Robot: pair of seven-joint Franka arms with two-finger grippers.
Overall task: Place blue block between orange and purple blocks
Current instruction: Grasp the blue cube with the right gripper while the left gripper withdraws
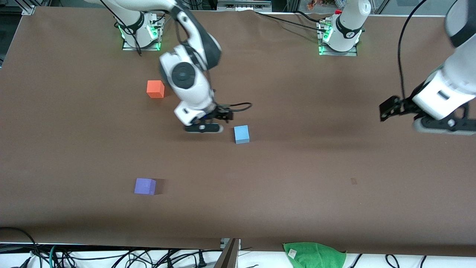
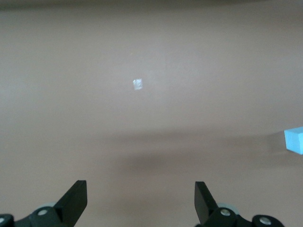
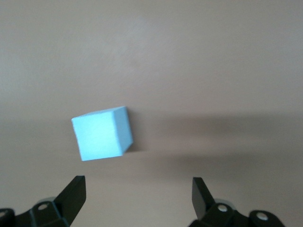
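Observation:
The blue block (image 1: 241,134) sits on the brown table near its middle. It also shows in the right wrist view (image 3: 102,134) and at the edge of the left wrist view (image 2: 294,140). The orange block (image 1: 155,89) lies near the right arm's base. The purple block (image 1: 145,186) lies nearer to the front camera than the orange block. My right gripper (image 1: 204,128) is over the table just beside the blue block; it is open and empty in its wrist view (image 3: 139,189). My left gripper (image 1: 444,126) is moving over the left arm's end of the table, open and empty (image 2: 140,194).
A green cloth (image 1: 314,255) lies at the table's edge nearest the front camera. A small pale mark (image 2: 138,84) is on the table under the left gripper. Cables run along the edge nearest the front camera.

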